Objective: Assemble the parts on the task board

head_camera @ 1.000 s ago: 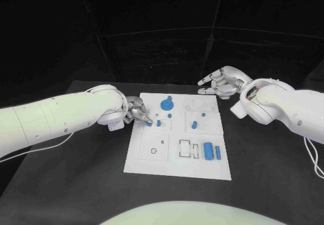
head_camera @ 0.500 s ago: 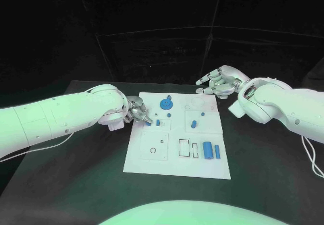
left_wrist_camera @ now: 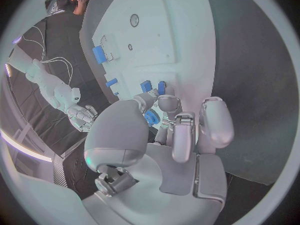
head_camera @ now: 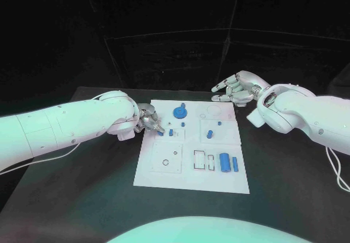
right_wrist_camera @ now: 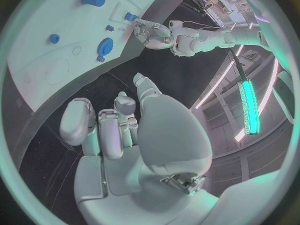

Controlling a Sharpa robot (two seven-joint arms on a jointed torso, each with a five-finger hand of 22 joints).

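**Left hand is working at the board's left edge**

You are holding the left hand (head_camera: 148, 121) over the task board (head_camera: 191, 174), its fingers (left_wrist_camera: 164, 104) bunched, touching a small blue part (head_camera: 161, 132); a firm pinch is unclear. Your right hand (head_camera: 237, 88) is hovering far right, fingers loosely curled, empty.

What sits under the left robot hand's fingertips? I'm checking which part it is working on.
Under the left robot hand lies the white task board's left edge, with a small blue part at the fingertips. Whether it is pinched is hidden.
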